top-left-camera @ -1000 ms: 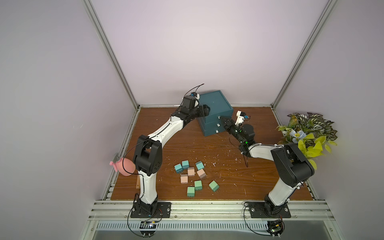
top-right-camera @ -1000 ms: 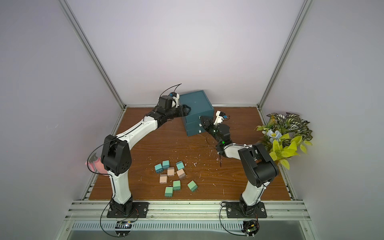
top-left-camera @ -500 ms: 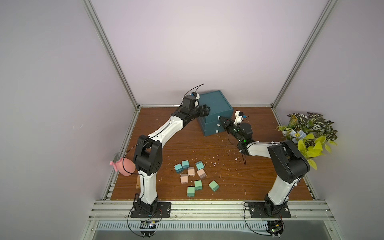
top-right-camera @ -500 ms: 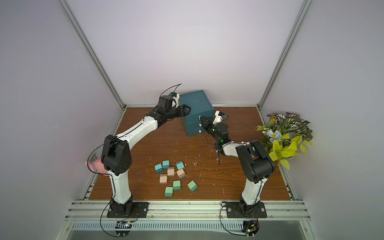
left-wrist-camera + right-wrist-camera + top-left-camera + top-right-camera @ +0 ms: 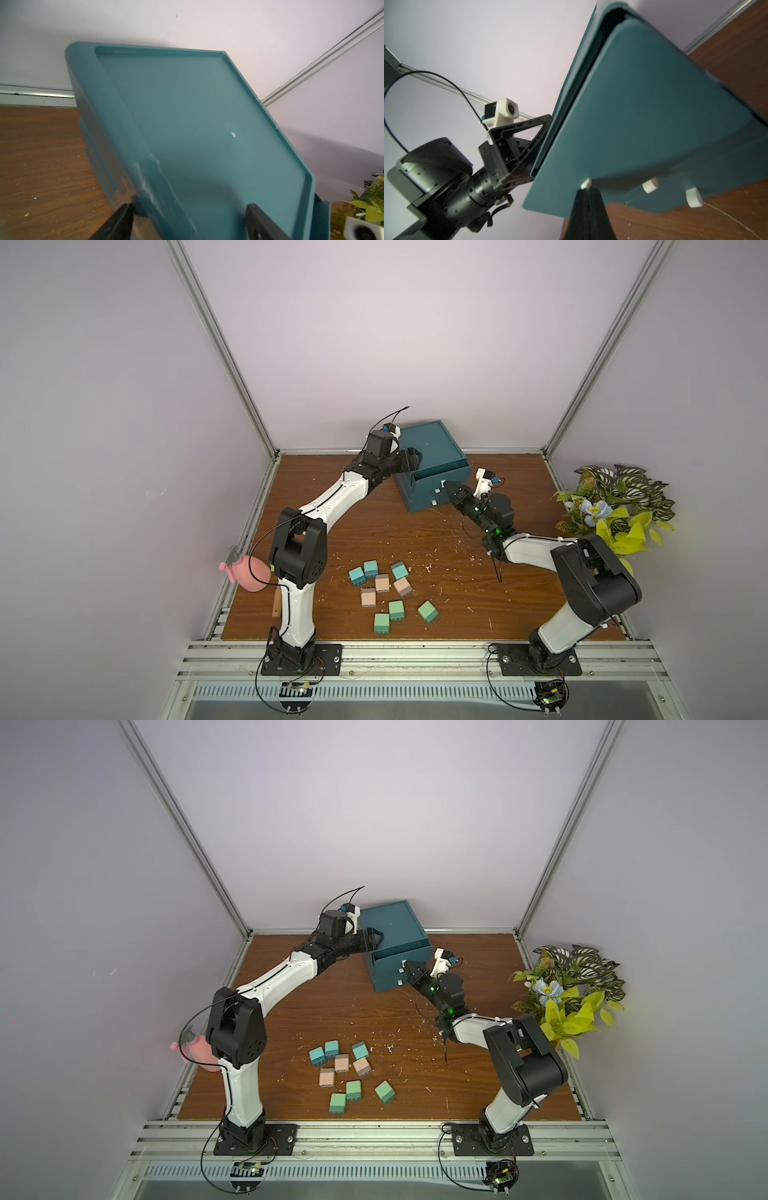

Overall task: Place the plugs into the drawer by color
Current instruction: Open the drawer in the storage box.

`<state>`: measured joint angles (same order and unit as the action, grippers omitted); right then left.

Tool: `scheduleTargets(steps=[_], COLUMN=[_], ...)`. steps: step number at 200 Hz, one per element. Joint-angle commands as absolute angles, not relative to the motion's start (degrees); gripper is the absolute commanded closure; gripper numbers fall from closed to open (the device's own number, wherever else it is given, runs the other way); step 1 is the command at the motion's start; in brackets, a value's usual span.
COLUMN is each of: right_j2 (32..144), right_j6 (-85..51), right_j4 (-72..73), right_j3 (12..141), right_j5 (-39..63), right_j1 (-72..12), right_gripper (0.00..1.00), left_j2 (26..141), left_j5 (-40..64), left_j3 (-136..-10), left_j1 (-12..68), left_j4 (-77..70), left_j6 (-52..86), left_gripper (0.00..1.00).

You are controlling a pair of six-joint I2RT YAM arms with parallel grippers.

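A: Which step is this?
B: Opening the top drawer (image 5: 654,124) of the cabinet (image 5: 432,448). The right gripper (image 5: 585,191) is pinched tight on its white tab (image 5: 586,183). The left gripper (image 5: 409,459), jaws apart, straddles the cabinet's top edge.
A: And the plugs (image 5: 382,583)?
B: All nine lie loose, well in front of the cabinet. Next should be a straight pull outward, I'd say.

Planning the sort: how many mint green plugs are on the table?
3. One mint green plug sits at the cluster's front left corner, a second close beside it, a third apart to their right. None appears hidden.
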<state>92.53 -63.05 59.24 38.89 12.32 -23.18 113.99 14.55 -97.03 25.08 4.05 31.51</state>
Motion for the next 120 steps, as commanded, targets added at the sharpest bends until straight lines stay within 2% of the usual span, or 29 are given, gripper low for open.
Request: scheduleTargets(steps=[1,64,120], right_j2=[87.62,78.94,76.18], right_j6=[-59.60,-57.57,-55.31], right_j4=[58.59,54.14,51.27], right_j3=[35.93,28.51,27.40], right_j5=[12.05,11.25,10.88], right_j1=[-23.77,-24.69,-24.78], right_gripper=[1.00,1.00,1.00], left_j2=[116.12,116.30,116.28], left_j5=[14.17,14.40,14.06], left_j3=[-97.94,-97.83,-97.41], left_j1=[24.76,24.82,24.87], left_j4=[5.36,4.75,4.75], left_j6=[31.29,32.01,32.29], left_gripper=[0.20,0.20,0.20])
